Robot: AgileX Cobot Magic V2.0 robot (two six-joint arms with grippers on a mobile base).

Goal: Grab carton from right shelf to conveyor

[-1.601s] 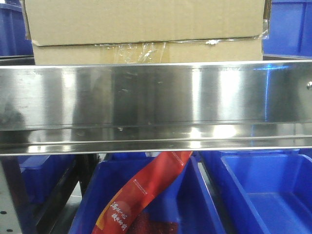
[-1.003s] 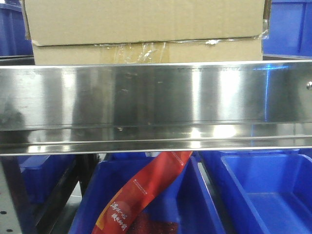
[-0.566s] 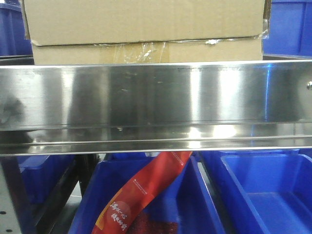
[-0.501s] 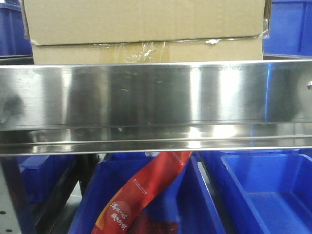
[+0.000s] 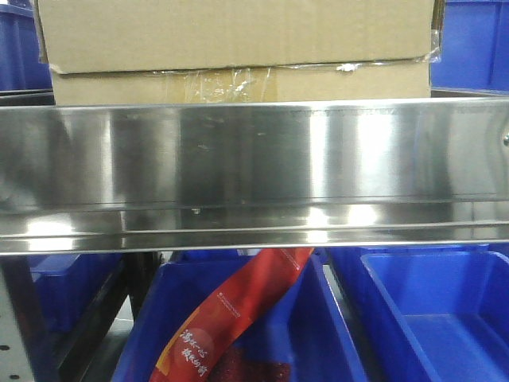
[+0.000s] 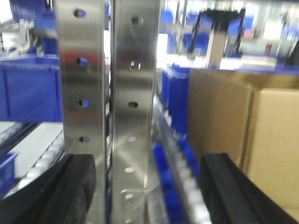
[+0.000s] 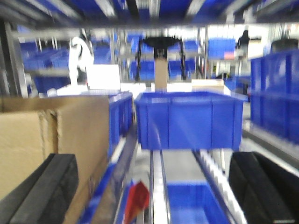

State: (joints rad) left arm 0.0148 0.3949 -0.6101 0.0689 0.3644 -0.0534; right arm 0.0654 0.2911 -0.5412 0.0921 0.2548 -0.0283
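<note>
Glare on shelf (image 5: 254,159) shifted; carton (image 5: 238,36) seemingly unmoved.

The carton (image 5: 238,36) sits on the right shelf (image 5: 254,155) behind its front rail, a bin (image 5: 471,44) to its right; below, a lower bin (image 5: 330,318) holds a packet (image 5: 238,306).

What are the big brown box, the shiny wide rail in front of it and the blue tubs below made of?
The big brown box looks like matte cardboard, with crinkled clear tape on its seam. The shiny wide rail seems brushed steel, given its streaky reflections. The blue tubs look like smooth, glossy moulded plastic.
</note>
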